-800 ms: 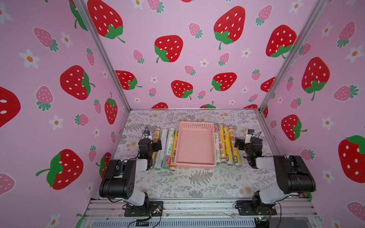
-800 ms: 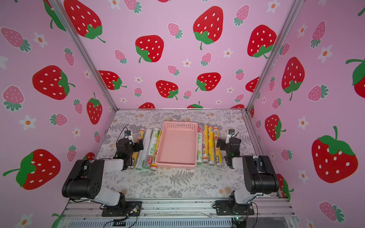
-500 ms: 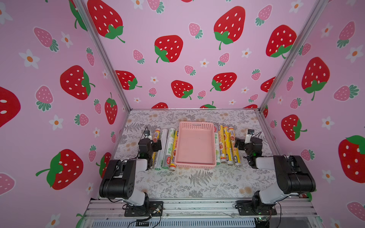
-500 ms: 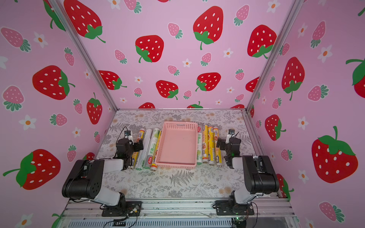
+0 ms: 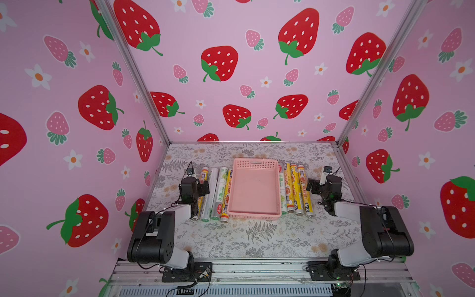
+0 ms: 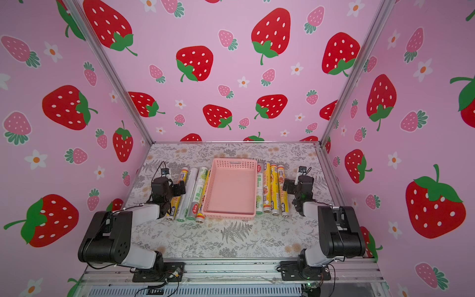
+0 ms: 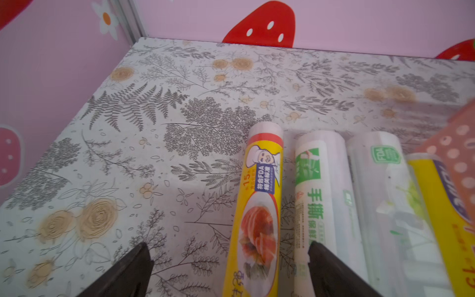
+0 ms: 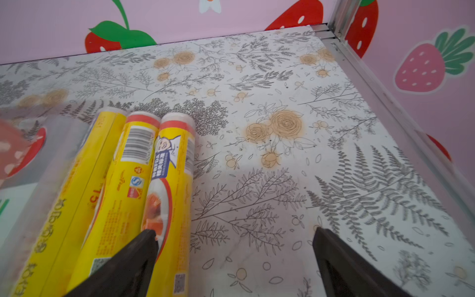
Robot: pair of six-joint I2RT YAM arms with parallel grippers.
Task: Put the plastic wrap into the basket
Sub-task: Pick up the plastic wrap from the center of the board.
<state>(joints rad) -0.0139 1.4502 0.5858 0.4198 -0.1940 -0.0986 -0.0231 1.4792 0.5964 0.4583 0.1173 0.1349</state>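
So, nothing is in the basket yet: it sits empty in the middle of the bench. The plastic wrap is laid parallel along both long sides, four rolls each side, probably so each arm feeds from its own side. The left pincer gapes wide and holds nothing, with fingers either side of the outermost yellow roll; looks lined up for a crosswise grab. The right pincer is equally wide and empty, but its gap is mostly over bare bench, one finger overlapping the outer yellow roll there. Can't tell whether either pincer touches bench or roll. The left arm covers part of its roll in both top views. The roll hugging the basket's right wall is half hidden. In wrist views the basket is only a blurred pink corner.
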